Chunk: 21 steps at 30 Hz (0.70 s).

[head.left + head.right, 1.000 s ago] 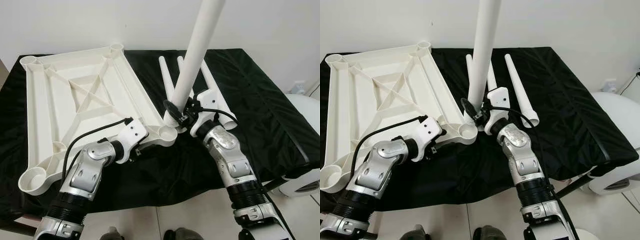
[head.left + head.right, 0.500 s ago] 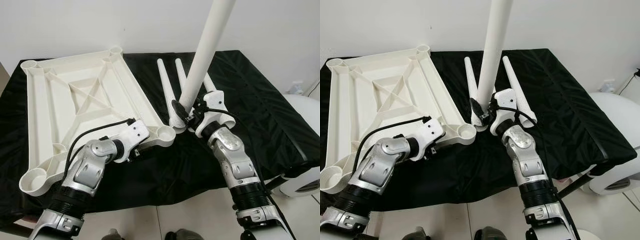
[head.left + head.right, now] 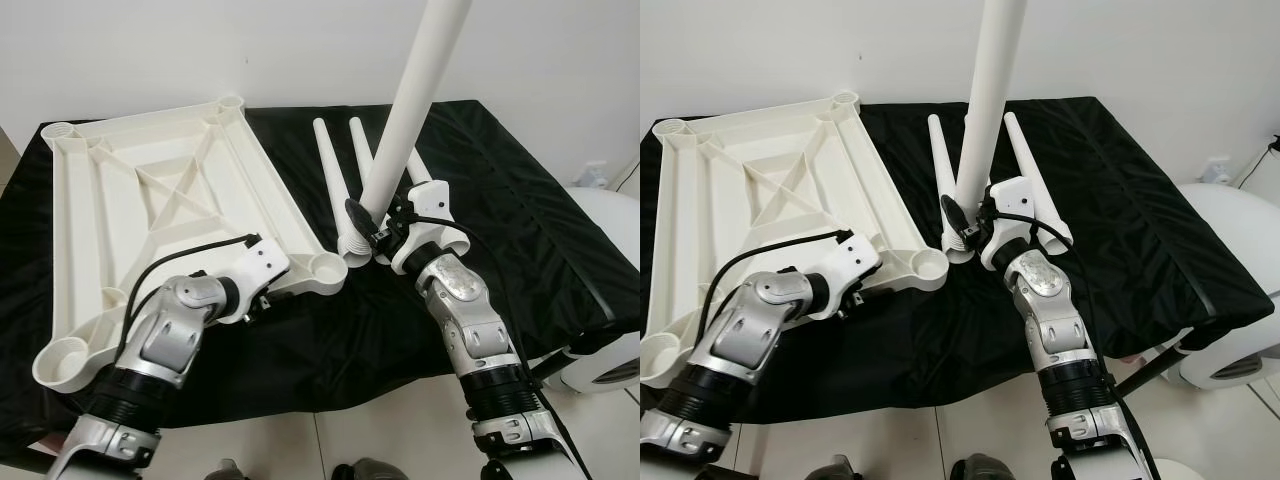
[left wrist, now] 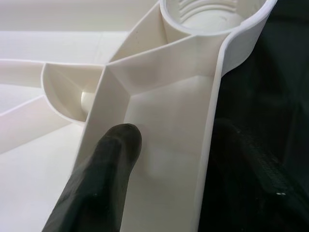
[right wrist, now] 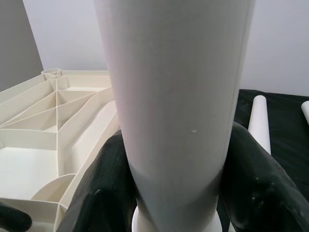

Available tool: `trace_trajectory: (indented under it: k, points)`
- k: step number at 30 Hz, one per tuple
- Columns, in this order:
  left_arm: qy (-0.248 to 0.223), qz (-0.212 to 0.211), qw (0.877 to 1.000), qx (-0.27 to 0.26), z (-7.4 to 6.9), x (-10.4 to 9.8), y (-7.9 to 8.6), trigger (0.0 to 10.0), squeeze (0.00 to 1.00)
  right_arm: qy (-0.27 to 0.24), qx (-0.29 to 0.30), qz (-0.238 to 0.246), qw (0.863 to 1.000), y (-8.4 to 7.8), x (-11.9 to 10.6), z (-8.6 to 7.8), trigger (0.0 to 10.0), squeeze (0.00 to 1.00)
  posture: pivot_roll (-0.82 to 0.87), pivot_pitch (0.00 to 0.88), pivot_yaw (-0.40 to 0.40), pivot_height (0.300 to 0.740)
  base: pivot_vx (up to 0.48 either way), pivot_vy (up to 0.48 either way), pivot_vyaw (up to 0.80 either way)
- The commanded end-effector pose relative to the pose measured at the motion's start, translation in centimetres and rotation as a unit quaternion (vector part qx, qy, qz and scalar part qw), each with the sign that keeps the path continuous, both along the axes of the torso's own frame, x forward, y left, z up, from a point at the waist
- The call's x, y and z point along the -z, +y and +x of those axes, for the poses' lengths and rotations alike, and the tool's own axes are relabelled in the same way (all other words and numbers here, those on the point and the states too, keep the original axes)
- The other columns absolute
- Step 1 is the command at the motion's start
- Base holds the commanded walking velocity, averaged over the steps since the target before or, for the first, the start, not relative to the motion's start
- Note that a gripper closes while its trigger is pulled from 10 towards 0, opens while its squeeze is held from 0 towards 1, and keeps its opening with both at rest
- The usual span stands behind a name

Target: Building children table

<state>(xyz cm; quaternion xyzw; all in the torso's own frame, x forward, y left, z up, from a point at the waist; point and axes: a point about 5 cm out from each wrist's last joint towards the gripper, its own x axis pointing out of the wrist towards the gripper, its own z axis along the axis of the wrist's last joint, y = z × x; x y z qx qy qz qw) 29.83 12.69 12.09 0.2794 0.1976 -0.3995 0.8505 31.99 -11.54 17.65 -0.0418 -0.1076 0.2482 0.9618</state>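
Note:
An upside-down white plastic tabletop [image 3: 150, 190] lies on the black-clothed table. My left gripper [image 3: 270, 295] is open astride its near rim, just left of the threaded corner socket [image 3: 325, 267]. One finger [image 4: 116, 154] rests inside the rim. My right gripper [image 3: 375, 225] is shut on a white table leg [image 3: 415, 90], held nearly upright and leaning to the right. Both of its fingers [image 5: 108, 188] clasp the leg [image 5: 174, 96] low down. The leg's threaded foot [image 3: 357, 246] hangs just right of the socket, apart from it.
Three more white legs [image 3: 328, 165] [image 3: 357, 148] [image 3: 1028, 165] lie on the black cloth [image 3: 520, 200] behind my right gripper. A white rounded object [image 3: 612, 225] stands off the table's right side. A white wall runs behind, and tiled floor shows below the front edge.
My right gripper has carried the leg a little to the right, away from the corner socket. The left arm has shifted slightly left, still open astride the rim.

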Motion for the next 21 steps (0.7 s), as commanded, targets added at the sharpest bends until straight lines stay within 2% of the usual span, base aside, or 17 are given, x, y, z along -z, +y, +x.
trace_trajectory:
  k: [1, 5, 7, 9, 10, 14, 21]
  points:
    - [0.029, 0.032, 0.998, -0.035, -0.4, 1.7, 1.5, 10.0, 0.0, -0.01, 0.002, 0.0, 1.0, 0.0, -0.4, 0.1, 10.0, 0.0, 0.01, 0.0, -0.001, 0.74, 0.0, 0.0, 0.0]
    - [0.04, 0.032, 0.999, -0.006, -1.3, 2.1, 1.1, 10.0, 0.0, -0.011, 0.003, 0.0, 1.0, 0.0, -0.4, 0.2, 10.0, 0.0, 0.01, 0.0, -0.002, 0.74, 0.0, 0.0, 0.0]
    - [0.04, 0.02, 0.999, 0.008, -1.6, 1.7, 0.7, 10.0, 0.0, -0.011, 0.004, -0.001, 1.0, -0.1, -0.4, 0.2, 10.0, 0.0, 0.02, 0.0, -0.003, 0.74, 0.0, 0.0, 0.0]
    - [0.039, 0.017, 0.999, 0.01, -1.6, 1.5, 0.7, 10.0, 0.0, -0.01, 0.005, -0.001, 1.0, -0.1, -0.4, 0.2, 10.0, 0.0, 0.02, 0.0, -0.003, 0.74, 0.0, 0.0, 0.0]
    - [0.036, 0.001, 0.999, 0.003, -1.3, 0.7, 0.8, 10.0, 0.0, -0.009, 0.005, -0.002, 1.0, -0.1, -0.3, 0.2, 10.0, 0.0, 0.02, 0.0, -0.004, 0.74, 0.0, 0.0, 0.0]
    - [0.027, -0.017, 0.999, 0.007, -1.1, -0.7, 1.3, 10.0, 0.0, -0.01, 0.005, -0.004, 1.0, 0.0, -0.3, 0.2, 10.0, 0.0, 0.02, 0.0, -0.002, 0.74, 0.0, 0.0, 0.0]
    - [0.022, -0.041, 0.999, 0.014, -1.1, -1.9, 1.5, 10.0, 0.0, -0.011, 0.006, -0.006, 1.0, 0.0, -0.3, 0.2, 10.0, 0.0, 0.02, 0.0, 0.001, 0.74, 0.0, 0.0, 0.0]
